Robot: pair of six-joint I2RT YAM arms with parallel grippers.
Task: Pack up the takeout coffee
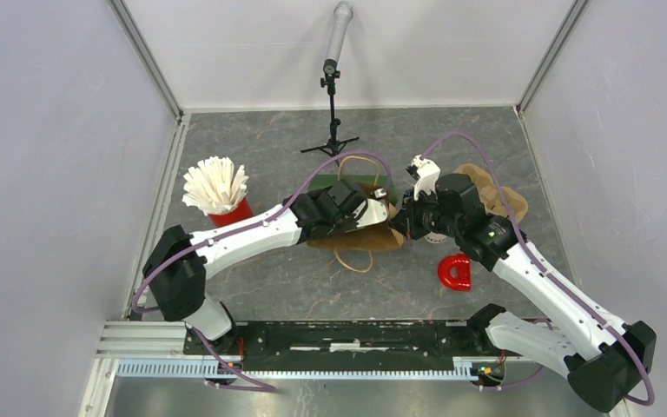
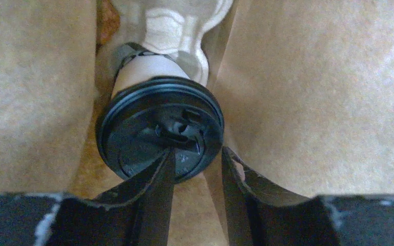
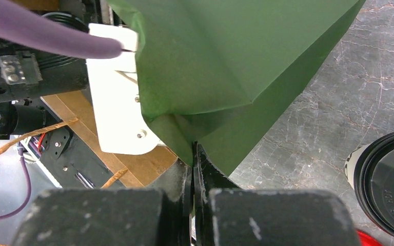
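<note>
OK, we see the takeout coffee [image 2: 159, 120] inside the green paper bag [image 3: 225, 66], its black lid toward the left wrist camera and brown paper walls on both sides. The left gripper [image 2: 197, 151] has its fingers apart, one across the lid, the other just beside its rim (no clamp that we can see). The right gripper [image 3: 193, 154] is pinched together on the bag's edge, above the grey table [image 3: 328, 102].

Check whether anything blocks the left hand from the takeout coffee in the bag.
Nothing visible does. The left hand is open right at the black lid of the takeout coffee, which sits inside the paper bag. The right hand pinches the bag's green edge.
</note>
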